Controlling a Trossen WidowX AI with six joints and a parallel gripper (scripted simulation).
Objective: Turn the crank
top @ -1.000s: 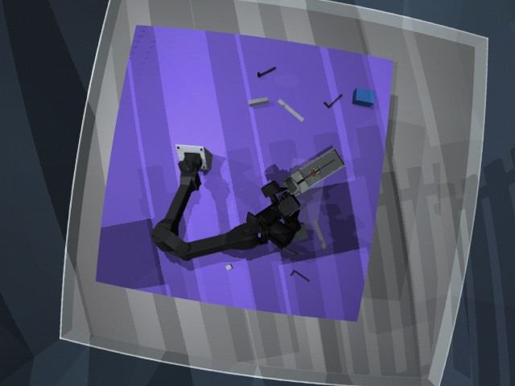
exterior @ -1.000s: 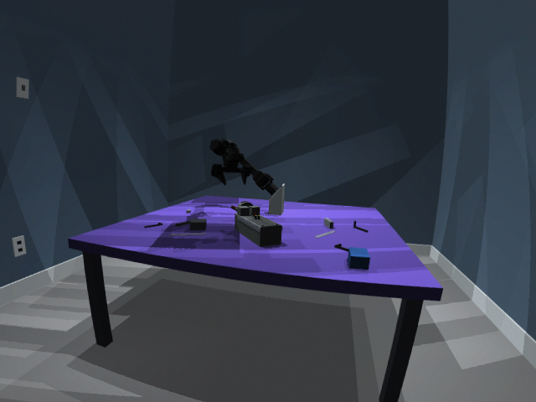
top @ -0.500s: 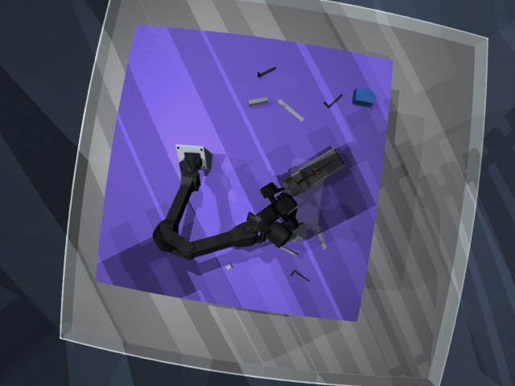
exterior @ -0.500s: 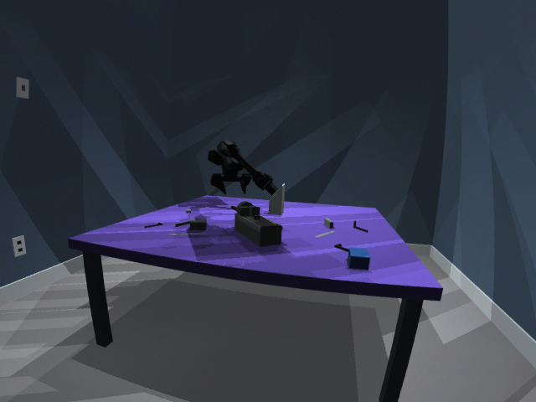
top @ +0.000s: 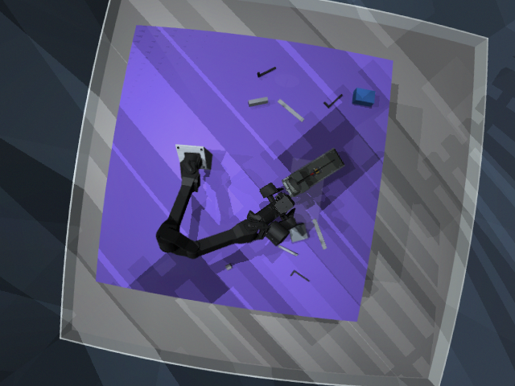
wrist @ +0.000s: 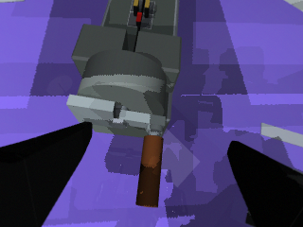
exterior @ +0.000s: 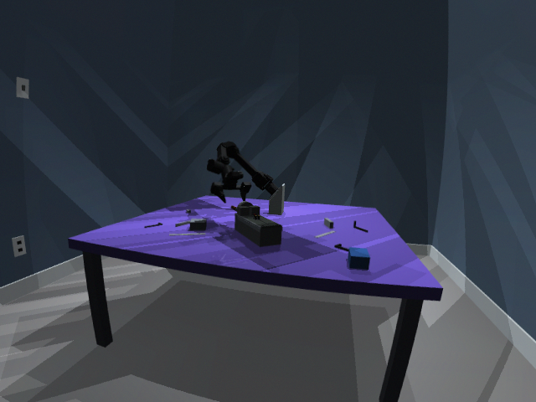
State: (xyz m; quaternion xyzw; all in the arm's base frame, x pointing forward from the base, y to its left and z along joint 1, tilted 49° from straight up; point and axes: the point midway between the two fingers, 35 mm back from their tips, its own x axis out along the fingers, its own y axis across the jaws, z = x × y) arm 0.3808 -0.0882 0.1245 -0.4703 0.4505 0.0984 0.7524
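Observation:
The grey machine (top: 328, 159) (exterior: 260, 234) (wrist: 106, 42) has a round drum and a pale crank bar (wrist: 90, 103) at its near end in the wrist view. The brown handle (wrist: 149, 182) sticks out from the bar's right end toward the camera. The red pointer (top: 311, 174) (wrist: 138, 17) lies in the slot, a little to the crank side of the brass marks (wrist: 146, 8). My gripper (exterior: 234, 200) (wrist: 161, 137) is wide open and empty. In the wrist view its fingers stand left and right of the handle, with visible gaps; contact does not show.
A blue block (top: 363, 96) (exterior: 358, 258) lies near a table corner. A grey block (top: 298, 233) (exterior: 198, 224) lies below and beside the gripper in the overhead view. Pale bars (top: 319, 234) (top: 290, 110) and black hooked pieces (top: 266, 71) are scattered on the purple table (top: 166, 83).

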